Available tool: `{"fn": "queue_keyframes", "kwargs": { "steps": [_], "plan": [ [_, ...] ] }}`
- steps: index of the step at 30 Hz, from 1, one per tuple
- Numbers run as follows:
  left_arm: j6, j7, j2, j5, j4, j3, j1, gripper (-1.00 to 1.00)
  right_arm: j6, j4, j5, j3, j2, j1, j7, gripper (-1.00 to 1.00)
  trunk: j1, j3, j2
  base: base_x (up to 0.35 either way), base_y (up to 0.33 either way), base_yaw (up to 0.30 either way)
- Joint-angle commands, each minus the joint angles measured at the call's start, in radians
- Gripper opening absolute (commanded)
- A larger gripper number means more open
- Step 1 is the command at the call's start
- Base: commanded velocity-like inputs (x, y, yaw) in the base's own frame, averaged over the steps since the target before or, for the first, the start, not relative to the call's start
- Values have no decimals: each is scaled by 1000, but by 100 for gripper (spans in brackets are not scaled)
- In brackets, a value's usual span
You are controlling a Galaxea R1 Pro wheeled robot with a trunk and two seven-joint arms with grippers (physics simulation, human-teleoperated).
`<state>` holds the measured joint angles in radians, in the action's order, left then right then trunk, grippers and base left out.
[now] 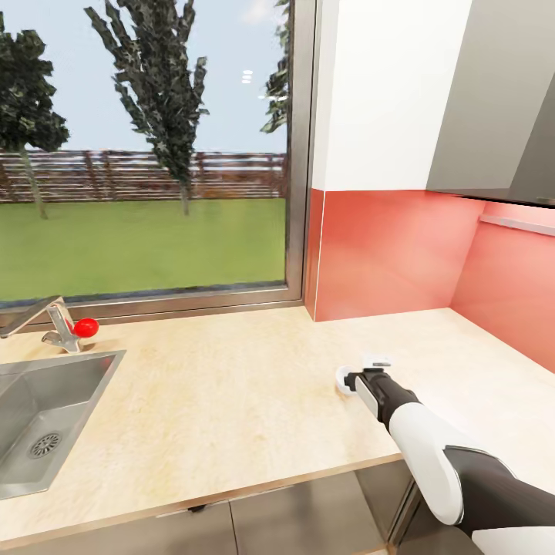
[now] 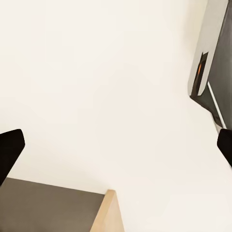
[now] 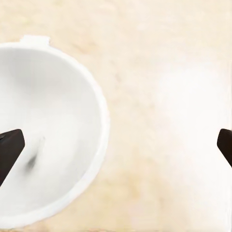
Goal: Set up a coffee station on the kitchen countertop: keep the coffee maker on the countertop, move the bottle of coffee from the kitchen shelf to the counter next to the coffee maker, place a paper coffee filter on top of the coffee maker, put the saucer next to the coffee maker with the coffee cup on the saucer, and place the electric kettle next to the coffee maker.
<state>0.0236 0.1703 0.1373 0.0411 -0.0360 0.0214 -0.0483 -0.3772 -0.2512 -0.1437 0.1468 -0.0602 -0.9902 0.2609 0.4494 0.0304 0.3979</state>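
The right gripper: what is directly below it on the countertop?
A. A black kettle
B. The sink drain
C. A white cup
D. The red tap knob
C: the right wrist view shows the white cup lying under the open right gripper on the wooden countertop.

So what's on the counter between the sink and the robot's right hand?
Nothing. In the head view, the countertop is bare light wood from the sink to the right gripper, which hovers over a white cup.

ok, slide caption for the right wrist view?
Open right claw over white coffee cup on light wood-grain countertop.
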Motion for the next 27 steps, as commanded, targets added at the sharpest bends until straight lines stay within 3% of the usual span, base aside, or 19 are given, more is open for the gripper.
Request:
{"fn": "queue_keyframes", "kwargs": {
  "steps": [1,27],
  "plan": [
    [2,1,0,4,-3,2,-1,100,-6,1,-11,8,-1,-1,0,100,1,2,2,0,0,0],
    [2,1,-1,4,-4,2,-1,100,-3,34,-11,7,-1,-1,-3,100,1,2,2,17,0,0]
  ]
}}
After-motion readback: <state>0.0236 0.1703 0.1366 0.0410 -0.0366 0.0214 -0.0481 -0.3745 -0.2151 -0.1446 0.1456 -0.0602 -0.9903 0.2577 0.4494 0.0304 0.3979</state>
